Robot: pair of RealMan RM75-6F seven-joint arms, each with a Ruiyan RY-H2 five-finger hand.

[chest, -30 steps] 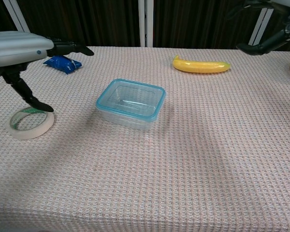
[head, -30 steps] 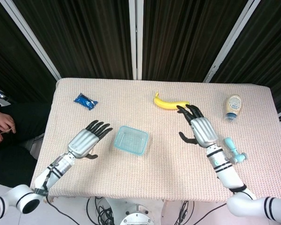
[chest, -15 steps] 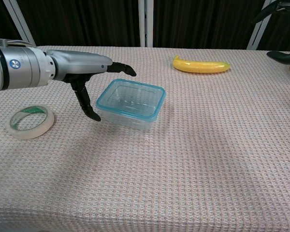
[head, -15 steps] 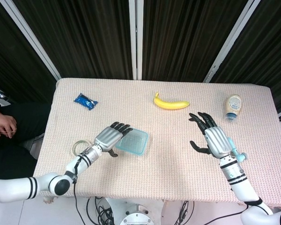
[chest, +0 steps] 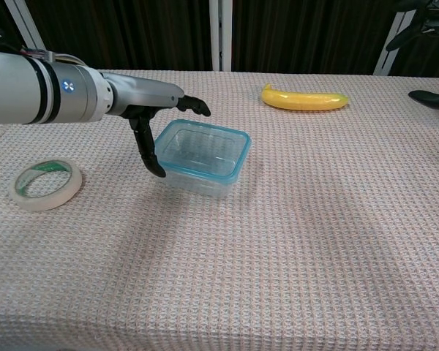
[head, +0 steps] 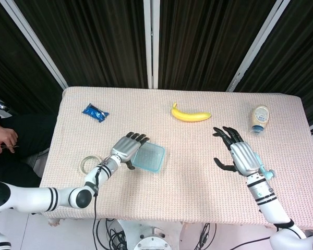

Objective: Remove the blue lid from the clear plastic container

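Clear container [head: 147, 157] with blue lid [chest: 199, 148] sits on the table [head: 188, 182], directly under the left hand's fingertips. Left hand [head: 127, 150] reaches over its near-left edge, fingers spread, thumb hanging beside the wall, gripping nothing; half a second earlier it was slightly further left. Right hand [head: 239, 154] hovers open, well away, nearly unchanged. Tape roll [chest: 45, 184] lies to the left of the left hand.

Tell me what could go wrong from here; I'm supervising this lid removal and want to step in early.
1. The left hand meets the clear plastic container at one edge only, and the right hand is far off, so nothing braces it; it may slide or tip instead of opening.
2. The blue lid is a thin rim, so fingers could slip off it.
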